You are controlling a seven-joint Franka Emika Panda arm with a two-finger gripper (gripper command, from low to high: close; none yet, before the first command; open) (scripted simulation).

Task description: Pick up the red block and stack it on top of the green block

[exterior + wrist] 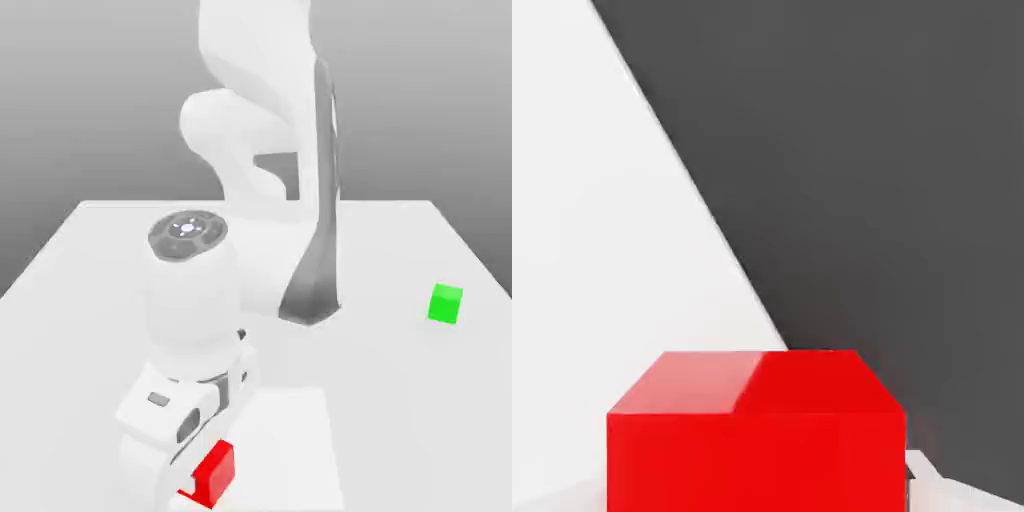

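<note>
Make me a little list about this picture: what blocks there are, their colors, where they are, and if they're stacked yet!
blocks: two
first block: red block
red block place: at the robot's fingers, near the front of the exterior view
second block: green block
green block place: on the white table, toward the exterior view's right
stacked: no, the blocks are apart

In the exterior view, the near block (214, 474) sits at the gripper (206, 482), lower left of the frame; whether it touches the table (400, 420) is hard to tell. The far block (445, 304) lies on the table, right of centre.
</note>
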